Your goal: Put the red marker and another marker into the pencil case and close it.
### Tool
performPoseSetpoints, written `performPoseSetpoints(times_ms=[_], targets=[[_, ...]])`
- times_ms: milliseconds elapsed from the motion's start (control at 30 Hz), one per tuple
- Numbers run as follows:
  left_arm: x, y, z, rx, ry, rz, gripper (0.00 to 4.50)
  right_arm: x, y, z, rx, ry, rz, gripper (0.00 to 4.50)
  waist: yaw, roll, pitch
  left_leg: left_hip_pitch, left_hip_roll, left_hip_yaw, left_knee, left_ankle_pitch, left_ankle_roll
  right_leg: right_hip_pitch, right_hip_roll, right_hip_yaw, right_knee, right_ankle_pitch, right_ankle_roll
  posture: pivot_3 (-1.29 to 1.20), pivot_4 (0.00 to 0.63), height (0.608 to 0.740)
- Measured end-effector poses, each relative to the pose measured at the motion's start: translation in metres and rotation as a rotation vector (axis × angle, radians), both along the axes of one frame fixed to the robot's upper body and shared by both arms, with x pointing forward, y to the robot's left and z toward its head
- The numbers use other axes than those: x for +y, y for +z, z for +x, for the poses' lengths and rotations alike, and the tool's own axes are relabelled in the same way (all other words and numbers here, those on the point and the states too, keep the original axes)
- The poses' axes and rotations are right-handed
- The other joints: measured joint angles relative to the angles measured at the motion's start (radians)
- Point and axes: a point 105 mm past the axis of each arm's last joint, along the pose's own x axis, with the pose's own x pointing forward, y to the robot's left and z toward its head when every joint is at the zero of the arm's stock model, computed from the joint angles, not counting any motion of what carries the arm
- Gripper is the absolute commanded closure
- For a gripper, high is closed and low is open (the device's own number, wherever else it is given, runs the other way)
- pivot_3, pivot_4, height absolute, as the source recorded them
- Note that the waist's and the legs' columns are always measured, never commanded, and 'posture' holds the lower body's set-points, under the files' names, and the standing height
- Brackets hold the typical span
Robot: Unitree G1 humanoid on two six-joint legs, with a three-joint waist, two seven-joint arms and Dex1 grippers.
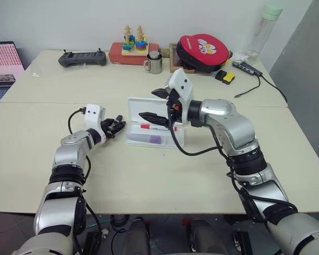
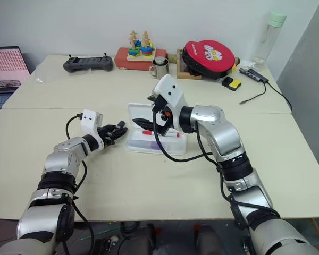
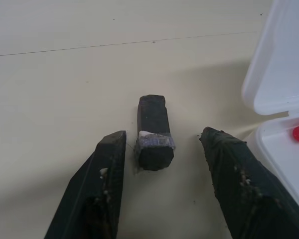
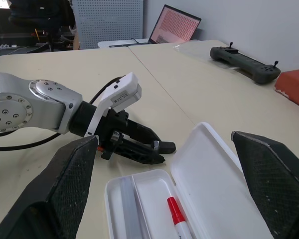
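White pencil case lies open beside my left gripper, whose spread fingers straddle a black cap; closing could grab it, not the lid. Right gripper open.

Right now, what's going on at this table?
The pencil case lies open with the red marker and the purple marker inside. The right gripper hovers open above it. The left gripper, open beside the case, straddles a small black cap on the table. The lid isn't closed yet.
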Motion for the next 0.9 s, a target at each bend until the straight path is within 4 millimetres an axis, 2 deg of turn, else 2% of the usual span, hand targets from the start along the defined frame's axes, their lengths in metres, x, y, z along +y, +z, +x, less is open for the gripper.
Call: performPoseSetpoints(times_ms=[233,367,467,533,633,700,767,900], targets=[[0.001,-0.001,0.000,-0.010,0.007,0.005,4.01,-0.001,0.001,-0.001,0.005,0.011,0.008,0.00,0.000,0.000,0.000,0.000,0.000,0.000,0.000,0.000,0.000,0.000,0.000,0.000,0.000,0.000,0.000,0.00,0.150,0.740],[0.002,-0.001,0.001,-0.013,0.014,-0.005,4.07,-0.004,0.001,0.000,0.001,0.003,0.001,0.00,0.000,0.000,0.000,0.000,0.000,0.000,0.000,0.000,0.000,0.000,0.000,0.000,0.000,0.000,0.000,0.00,0.150,0.740],[-0.003,0.007,0.000,-0.056,0.007,-0.114,4.07,-0.015,0.002,0.005,-0.007,-0.020,-0.005,0.00,0.003,0.000,0.000,-0.001,0.000,0.000,0.000,0.000,0.000,0.000,0.000,0.000,0.000,0.000,0.000,0.00,0.150,0.740],[-0.013,0.027,-0.002,-0.130,-0.045,-0.235,4.07,-0.032,0.004,0.009,-0.009,-0.058,0.001,0.00,0.009,0.000,0.000,-0.003,0.000,0.000,0.000,0.000,0.000,0.000,-0.001,-0.001,-0.001,0.000,0.000,0.00,0.150,0.740],[-0.033,0.083,-0.022,-0.322,-0.238,-0.381,4.07,-0.059,-0.007,0.008,0.008,-0.100,-0.020,0.00,0.010,0.000,0.000,-0.004,0.000,-0.001,0.000,0.000,0.000,-0.001,-0.001,-0.001,-0.001,0.000,0.000,0.00,0.150,0.740],[-0.045,0.109,-0.036,-0.397,-0.349,-0.426,4.07,-0.071,-0.018,0.008,0.035,-0.124,-0.044,0.00,0.008,0.000,0.000,-0.004,-0.001,-0.001,0.000,0.000,0.000,-0.001,-0.001,-0.001,-0.001,0.000,0.000,0.00,0.150,0.740],[-0.061,0.114,-0.052,-0.396,-0.469,-0.420,4.07,-0.079,-0.023,0.001,0.050,-0.122,-0.055,0.00,0.005,0.000,0.000,-0.003,-0.001,0.000,0.000,0.000,0.000,-0.001,-0.001,0.000,-0.001,0.000,0.000,0.00,0.150,0.740],[-0.110,0.084,-0.074,-0.252,-0.722,-0.298,4.07,-0.105,-0.031,-0.007,0.065,-0.176,-0.094,0.00,0.006,0.000,0.000,-0.002,-0.001,0.000,0.001,0.000,0.000,0.000,-0.001,0.000,-0.001,0.000,0.000,0.00,0.150,0.740]])
